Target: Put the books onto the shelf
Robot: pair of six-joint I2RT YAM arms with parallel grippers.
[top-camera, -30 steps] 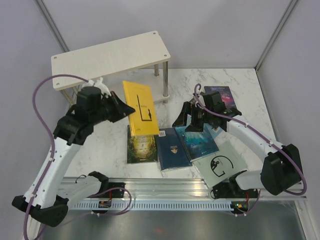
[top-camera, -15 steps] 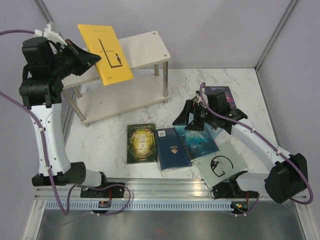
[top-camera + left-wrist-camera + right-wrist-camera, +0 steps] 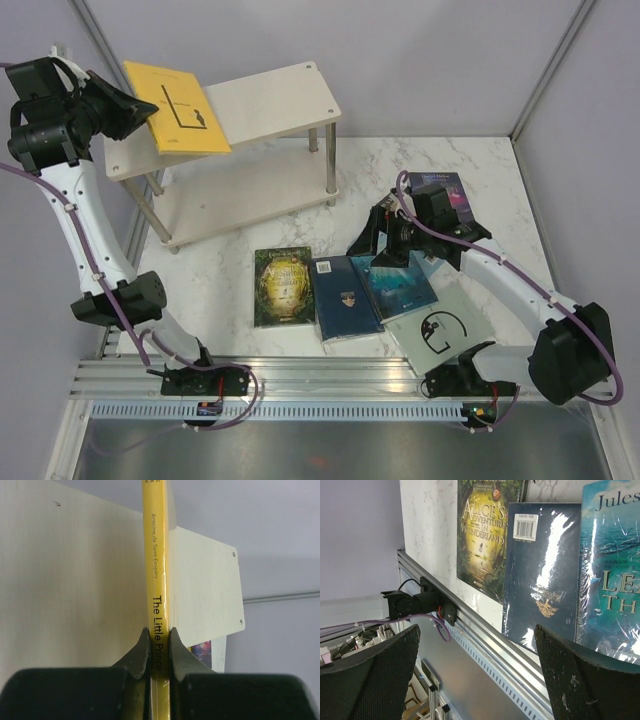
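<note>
Pale wood-grain shelf (image 3: pixel 280 95), yellow book (image 3: pixel 185 110), green book (image 3: pixel 284 287), navy book (image 3: pixel 345 297), teal book (image 3: pixel 400 283), white marbled table (image 3: pixel 215 270).

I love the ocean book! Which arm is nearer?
Right. Right end effector hovers close by the ocean book; left end effector grips the yellow book far away, over the shelf.

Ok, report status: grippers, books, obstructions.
Left gripper shut on thin yellow paperback, held over pale wooden shelf's top board. Right gripper open over flat navy paperback. Nothing blocking shelf.

We have swung our left tool (image 3: pixel 138 112) up and leftward off the white marbled bench (image 3: pixel 210 285); the thin yellow paperback book (image 3: pixel 182 112) pinched in it now overlaps the pale wood-grain shelf (image 3: pixel 275 92) ahead of it.
</note>
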